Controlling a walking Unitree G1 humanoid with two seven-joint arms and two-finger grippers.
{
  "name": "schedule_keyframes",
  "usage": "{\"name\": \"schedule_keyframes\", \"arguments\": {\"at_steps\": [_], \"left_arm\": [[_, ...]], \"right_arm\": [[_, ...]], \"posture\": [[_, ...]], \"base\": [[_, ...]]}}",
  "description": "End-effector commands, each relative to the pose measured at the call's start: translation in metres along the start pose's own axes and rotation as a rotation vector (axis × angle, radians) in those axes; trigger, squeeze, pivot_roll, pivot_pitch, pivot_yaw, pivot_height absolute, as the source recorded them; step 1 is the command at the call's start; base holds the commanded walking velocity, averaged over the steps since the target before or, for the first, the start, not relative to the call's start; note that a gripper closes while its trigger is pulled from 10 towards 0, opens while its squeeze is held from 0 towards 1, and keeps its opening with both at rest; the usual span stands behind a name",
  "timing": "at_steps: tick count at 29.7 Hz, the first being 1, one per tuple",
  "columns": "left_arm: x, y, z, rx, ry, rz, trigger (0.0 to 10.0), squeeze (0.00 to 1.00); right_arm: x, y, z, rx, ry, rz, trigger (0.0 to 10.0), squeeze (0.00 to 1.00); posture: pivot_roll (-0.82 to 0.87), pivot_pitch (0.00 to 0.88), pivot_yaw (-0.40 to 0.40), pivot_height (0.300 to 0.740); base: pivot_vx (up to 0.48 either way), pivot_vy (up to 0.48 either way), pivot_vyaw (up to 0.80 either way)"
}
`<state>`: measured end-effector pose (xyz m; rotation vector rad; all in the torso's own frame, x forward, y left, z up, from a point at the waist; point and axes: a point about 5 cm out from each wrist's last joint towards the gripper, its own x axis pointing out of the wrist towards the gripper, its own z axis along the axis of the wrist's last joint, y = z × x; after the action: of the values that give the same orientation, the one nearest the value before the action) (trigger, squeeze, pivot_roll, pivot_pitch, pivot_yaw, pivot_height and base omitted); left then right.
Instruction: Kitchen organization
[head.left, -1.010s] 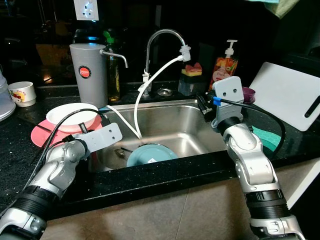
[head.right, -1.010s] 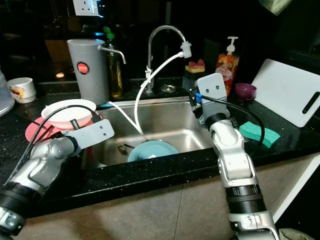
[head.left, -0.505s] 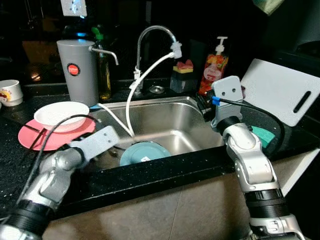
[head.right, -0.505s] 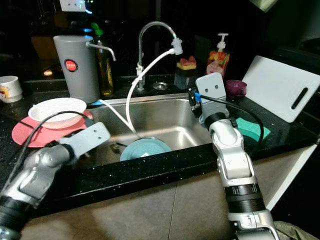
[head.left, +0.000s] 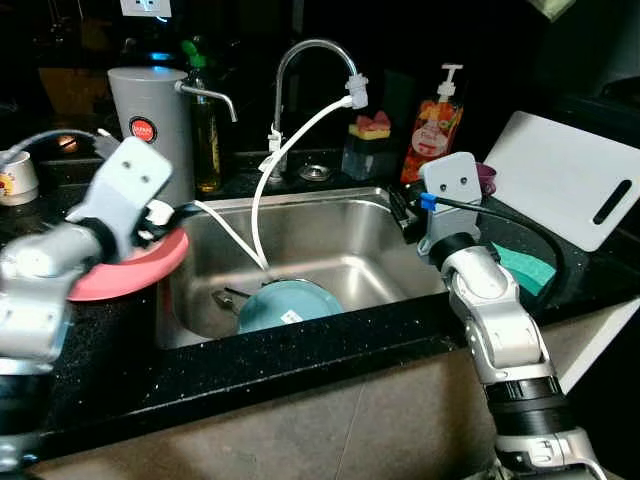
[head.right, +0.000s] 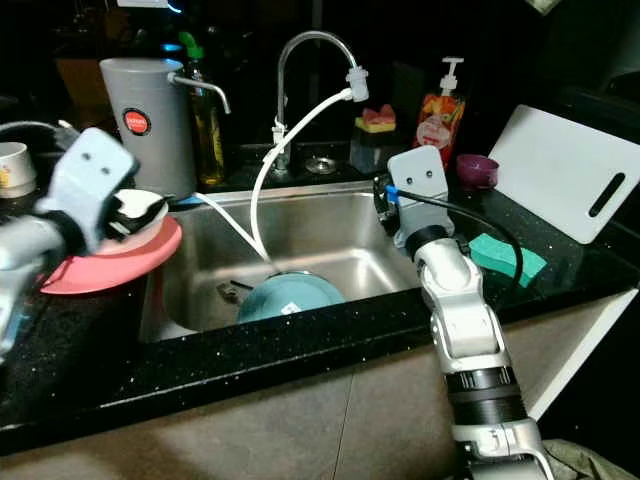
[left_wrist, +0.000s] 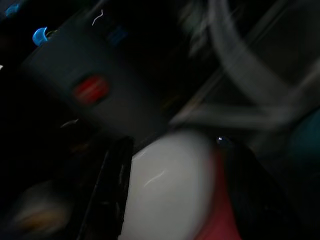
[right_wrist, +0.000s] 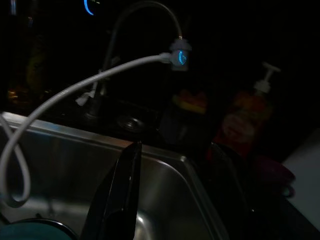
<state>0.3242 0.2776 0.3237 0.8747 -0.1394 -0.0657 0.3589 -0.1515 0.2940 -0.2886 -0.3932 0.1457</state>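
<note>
On the far left of the dark counter (head.left: 120, 360) stood a cup (head.left: 14, 177), and beside it the left gripper (left_wrist: 170, 200) hung over a white bowl (head.right: 135, 208) that sat on a pink plate (head.right: 120, 255), just left of the sink (head.left: 330, 240). In the left wrist view its two fingers (left_wrist: 107, 195) stood wide apart on either side of the bowl, though the blur hid whether they touched it. Behind the plate rose a grey dispenser (head.left: 150, 115) with a red badge, and a bottle (head.left: 207, 130) with a green cap stood next to it. A curved tap (head.left: 305, 70) arched over the sink, and a white hose (head.left: 265, 190) ran from its spout down into the basin. A teal plate (head.left: 285, 303) lay at the bottom of the sink near the front wall, with a utensil (head.left: 228, 297) at its left edge. Behind the basin sat a sponge holder (head.left: 365, 150) and a soap pump (head.left: 432, 120). The right gripper (right_wrist: 175, 200) hovered above the sink's right rim, its fingers (right_wrist: 125, 190) spread apart and holding nothing. Right of it lay a purple cup (head.right: 477, 170), a green sponge (head.right: 510, 258) and a white cutting board (head.left: 575, 185) leaning at the counter's far end.
</note>
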Motion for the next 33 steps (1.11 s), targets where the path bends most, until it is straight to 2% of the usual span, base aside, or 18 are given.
{"name": "schedule_keyframes", "arguments": {"at_steps": [1,2,3,4,6,11,13,17,18,23,25,29,30,31,32,33], "left_arm": [[-0.006,0.014,-0.025,0.150,0.130,0.025,10.0,0.00],[-0.006,0.014,-0.025,0.150,0.130,0.025,10.0,0.00],[-0.016,0.036,-0.053,0.433,0.297,0.022,10.0,0.00],[-0.016,0.036,-0.053,0.433,0.297,0.022,10.0,0.00],[-0.024,0.049,-0.071,0.591,0.398,-0.015,10.0,0.00],[-0.026,0.053,-0.084,0.651,0.435,-0.093,10.0,0.00],[-0.018,0.041,-0.091,0.685,0.412,-0.176,10.0,0.00],[-0.012,0.035,-0.090,0.709,0.391,-0.198,10.0,0.00],[-0.004,0.033,-0.086,0.730,0.365,-0.189,10.0,0.00],[0.003,0.033,-0.082,0.747,0.346,-0.174,10.0,0.00],[0.014,0.033,-0.073,0.757,0.315,-0.148,8.9,0.00],[0.018,0.033,-0.070,0.762,0.306,-0.138,8.3,0.00],[0.020,0.033,-0.069,0.756,0.305,-0.135,7.2,0.00],[0.021,0.033,-0.070,0.747,0.306,-0.138,5.7,0.00],[0.021,0.033,-0.070,0.747,0.306,-0.138,5.7,0.00],[0.021,0.031,-0.072,0.739,0.314,-0.148,4.7,0.00]], "right_arm": [[-0.001,-0.002,0.000,0.006,-0.010,-0.010,10.0,0.00],[-0.001,-0.002,0.000,0.006,-0.010,-0.010,10.0,0.00],[-0.001,0.000,0.000,0.012,-0.011,-0.011,10.0,0.00],[-0.001,0.000,0.000,0.012,-0.011,-0.011,10.0,0.00],[0.000,0.001,0.000,0.018,-0.012,-0.010,10.0,0.00],[0.000,0.003,-0.001,0.026,-0.010,-0.006,10.0,0.00],[0.000,0.005,-0.002,0.029,-0.008,-0.001,10.0,0.00],[0.001,0.005,-0.001,0.029,-0.009,0.000,10.0,0.00],[0.000,0.004,0.000,0.027,-0.009,0.000,10.0,0.00],[-0.001,0.003,0.000,0.024,-0.007,0.000,10.0,0.00],[-0.003,0.001,0.000,0.019,-0.002,-0.005,10.0,0.00],[-0.004,0.001,0.000,0.018,-0.002,-0.007,10.0,0.00],[-0.005,0.001,0.001,0.018,-0.002,-0.008,10.0,0.00],[-0.005,0.000,0.001,0.016,-0.002,-0.010,10.0,0.00],[-0.005,0.000,0.001,0.016,-0.002,-0.010,10.0,0.00],[-0.006,-0.001,0.001,0.013,-0.001,-0.015,10.0,0.00]], "posture": [[0.17,0.064,-0.073,0.740],[0.17,0.064,-0.073,0.740],[0.18,0.067,-0.072,0.740],[0.18,0.067,-0.072,0.740],[0.19,0.071,-0.070,0.740],[0.20,0.080,-0.074,0.740],[0.20,0.094,-0.073,0.740],[0.19,0.102,-0.073,0.740],[0.18,0.119,-0.071,0.740],[0.17,0.131,-0.065,0.740],[0.17,0.139,-0.062,0.740],[0.15,0.143,-0.054,0.740],[0.14,0.144,-0.049,0.740],[0.14,0.144,-0.049,0.740],[0.14,0.144,-0.049,0.740],[0.13,0.146,-0.045,0.740]], "base": [[0.000,0.000,0.00],[0.000,0.000,0.00],[0.000,0.000,0.00],[0.000,0.000,0.00],[0.000,0.000,0.00],[0.000,0.000,0.00],[0.000,0.000,0.00],[0.000,0.000,0.00],[0.000,0.000,0.00],[0.000,0.000,0.00],[0.000,0.000,0.00],[0.000,0.000,0.00],[0.000,0.000,0.00],[0.000,0.000,0.00],[0.000,0.000,0.00],[0.000,0.000,0.00]]}}
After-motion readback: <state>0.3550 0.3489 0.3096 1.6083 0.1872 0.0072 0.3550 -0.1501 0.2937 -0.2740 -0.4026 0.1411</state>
